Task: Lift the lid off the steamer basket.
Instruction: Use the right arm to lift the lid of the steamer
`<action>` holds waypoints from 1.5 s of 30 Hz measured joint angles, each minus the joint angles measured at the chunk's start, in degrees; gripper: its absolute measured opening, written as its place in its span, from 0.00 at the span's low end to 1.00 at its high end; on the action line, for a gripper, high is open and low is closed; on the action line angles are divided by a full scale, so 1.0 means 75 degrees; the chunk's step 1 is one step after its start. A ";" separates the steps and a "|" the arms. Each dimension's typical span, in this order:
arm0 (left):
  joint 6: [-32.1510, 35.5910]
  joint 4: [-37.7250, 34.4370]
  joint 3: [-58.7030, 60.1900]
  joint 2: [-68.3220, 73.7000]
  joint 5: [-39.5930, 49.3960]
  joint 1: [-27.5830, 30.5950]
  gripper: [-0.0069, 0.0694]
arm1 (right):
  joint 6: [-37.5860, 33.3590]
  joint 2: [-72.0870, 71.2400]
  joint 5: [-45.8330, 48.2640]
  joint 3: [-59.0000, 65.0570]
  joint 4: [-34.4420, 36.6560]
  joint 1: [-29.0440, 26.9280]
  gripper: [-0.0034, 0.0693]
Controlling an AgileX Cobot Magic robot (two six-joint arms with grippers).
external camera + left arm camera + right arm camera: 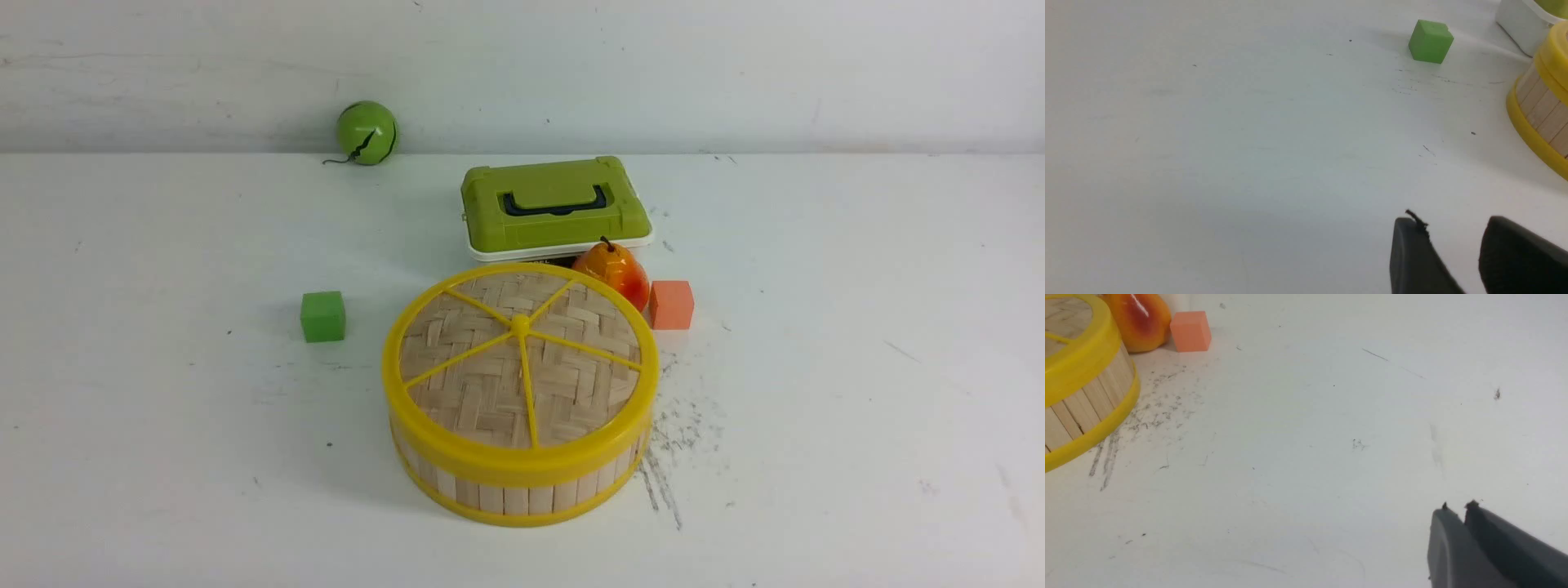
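Note:
The steamer basket [522, 494] stands near the table's front middle, with pale slat wall and yellow rims. The lid [522, 363], woven bamboo with yellow rim, spokes and central knob, sits flat on it. Neither arm shows in the front view. In the left wrist view my left gripper [1453, 224] hovers open and empty over bare table, the basket's wall [1541, 118] off to one side. In the right wrist view my right gripper [1457, 508] is shut with nothing between its fingers, well away from the basket [1081, 412] and lid rim [1086, 363].
A green handled box [555, 204] stands behind the basket. An orange pear [614, 271] and an orange cube [671, 305] sit at the basket's back right. A green cube [322, 316] lies to its left, a green ball [366, 132] by the back wall.

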 joint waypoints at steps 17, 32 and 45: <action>0.0000 0.0000 0.0000 0.0000 0.0000 0.0000 0.40 | 0.0000 0.0000 0.0000 0.0000 0.0000 0.0000 0.15; 0.0000 0.0000 0.0000 0.0000 -0.0023 0.0000 0.40 | 0.0000 0.0000 0.0002 0.0000 0.0000 0.0000 0.17; 0.0000 0.0000 0.0000 0.0000 -0.0075 0.0000 0.40 | 0.0000 0.0000 0.0002 0.0000 -0.0025 0.0000 0.20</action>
